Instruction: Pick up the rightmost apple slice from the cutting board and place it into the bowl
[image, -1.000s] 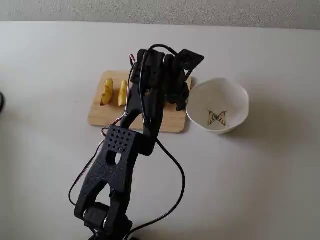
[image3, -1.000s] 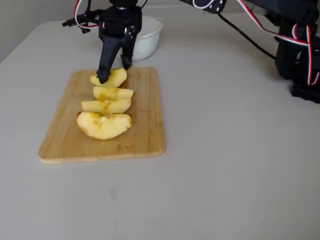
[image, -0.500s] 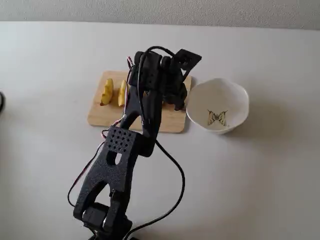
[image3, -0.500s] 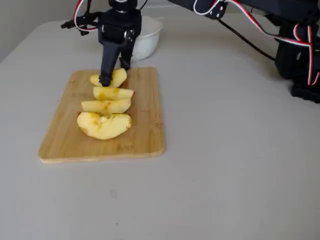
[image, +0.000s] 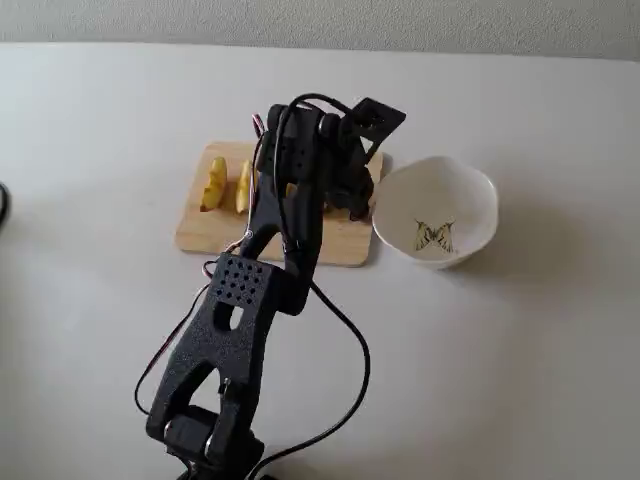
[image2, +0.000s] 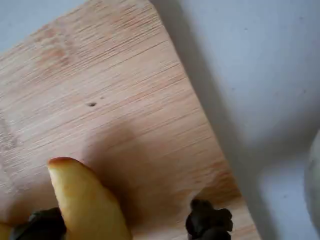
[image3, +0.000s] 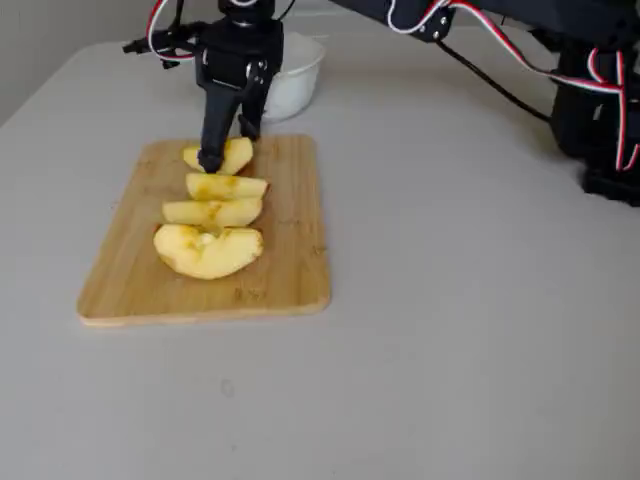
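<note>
The cutting board (image: 210, 232) lies on the white table, with the white wavy-rimmed bowl (image: 470, 190) just to its right in a fixed view. In the other fixed view the apple slice (image3: 238, 158) nearest the bowl (image3: 295, 80) lies at the board's (image3: 290, 230) far end. My gripper (image3: 228, 150) is open and lowered onto the board, with one finger on each side of that slice. In the wrist view the slice (image2: 85, 200) lies on the board (image2: 115, 90) between the two dark fingertips (image2: 207, 222), close to the left one. In a fixed view my gripper (image: 350, 205) hides this slice.
Three more yellow slices (image3: 225, 186) (image3: 212, 211) (image3: 207, 250) lie in a row on the board, toward the camera from the gripper. Two of them show left of the arm in a fixed view (image: 213, 183). The arm's body (image: 240, 300) and cables reach over the table's front.
</note>
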